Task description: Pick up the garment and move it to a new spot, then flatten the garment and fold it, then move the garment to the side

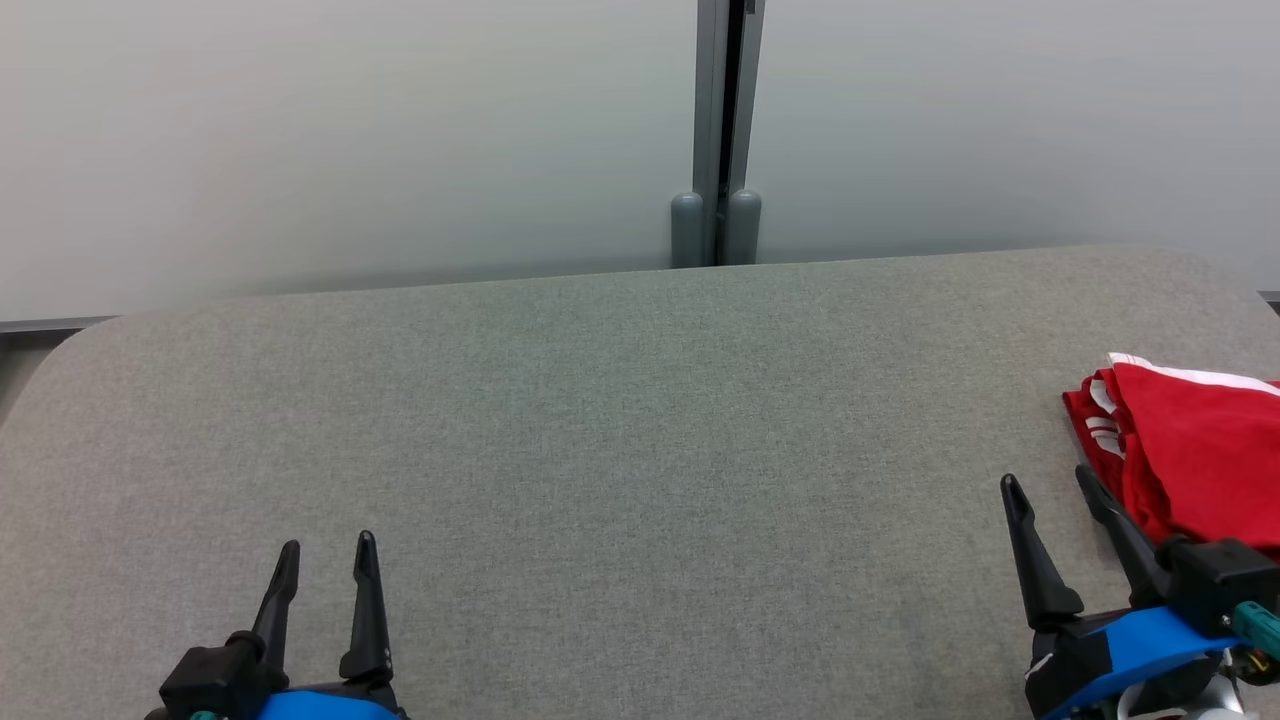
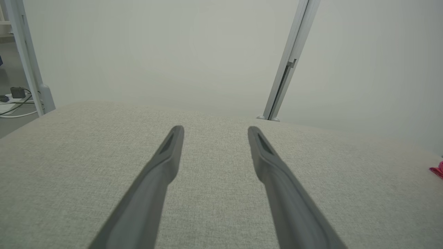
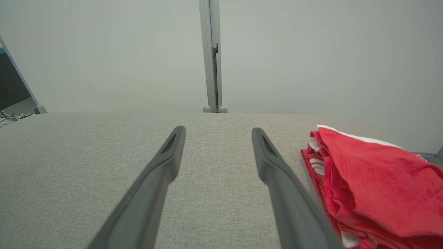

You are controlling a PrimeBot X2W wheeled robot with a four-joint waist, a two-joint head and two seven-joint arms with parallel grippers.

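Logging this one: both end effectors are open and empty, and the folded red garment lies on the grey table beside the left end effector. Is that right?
Not quite. The folded red garment lies on the grey table beside the right end effector, not the left end effector; the head view shows this. Both end effectors are open and empty, as stated.

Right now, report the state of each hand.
Left hand: open, holding nothing.
Right hand: open, holding nothing, next to the red garment.
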